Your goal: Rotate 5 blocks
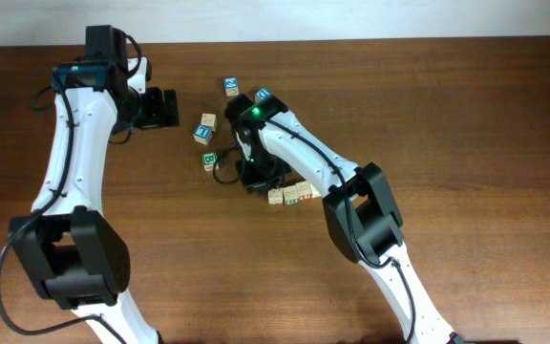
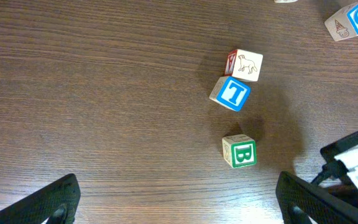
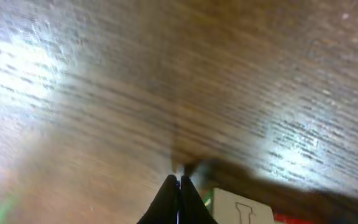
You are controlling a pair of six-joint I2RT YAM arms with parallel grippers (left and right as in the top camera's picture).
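Small light-wood alphabet cubes (image 1: 205,126) lay scattered about the middle of the brown wooden table (image 1: 466,115), well apart from every edge. A short row of cubes (image 1: 292,195) sat nearest the front edge.

In the right wrist view a tan cube (image 3: 241,211) with a pale printed face lay just beside the right gripper (image 3: 179,183), toward the lower right of that view. That gripper was fully closed on nothing, tips down at the surface. Contact with the cube could not be confirmed. A cube offers no long axis.

The right arm was plainly nearer. The left gripper (image 1: 163,107) stood wide open and empty toward the far left corner, with the green B cube (image 2: 239,151), blue T cube (image 2: 230,93) and dog-picture cube (image 2: 247,64) ahead of it.

Judgement: a sideways nudge should turn the tan cube. Neighbours crowd one side, and bare surface lies open on the other.
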